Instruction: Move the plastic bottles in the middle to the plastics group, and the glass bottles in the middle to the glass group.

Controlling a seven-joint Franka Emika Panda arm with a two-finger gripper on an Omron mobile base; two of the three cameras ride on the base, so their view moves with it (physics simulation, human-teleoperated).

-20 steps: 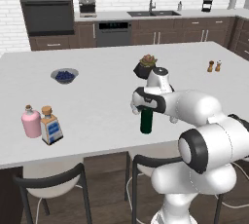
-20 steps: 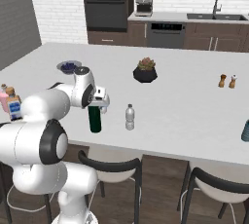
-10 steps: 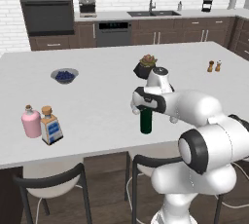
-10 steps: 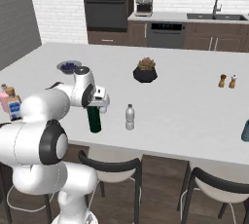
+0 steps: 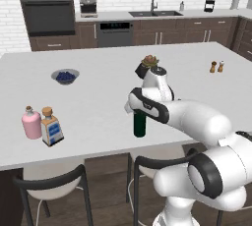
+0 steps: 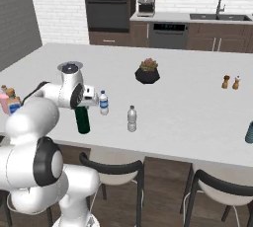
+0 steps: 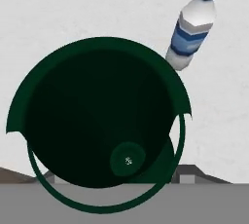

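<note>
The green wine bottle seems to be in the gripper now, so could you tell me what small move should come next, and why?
Probably a short sideways carry left, toward the glass group. The gripper sits over the neck of the green wine bottle, jaws apparently closed on it, while its base hangs clear of the counter. The glass group, pink bottle and square bottle, stands far along the counter, so moving closer to it first seems safest.

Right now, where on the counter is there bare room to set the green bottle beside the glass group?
Bare counter runs from the square bottle to the green bottle, below the bowl. Right of the green bottle it is crowded: two water bottles stand close by.
</note>
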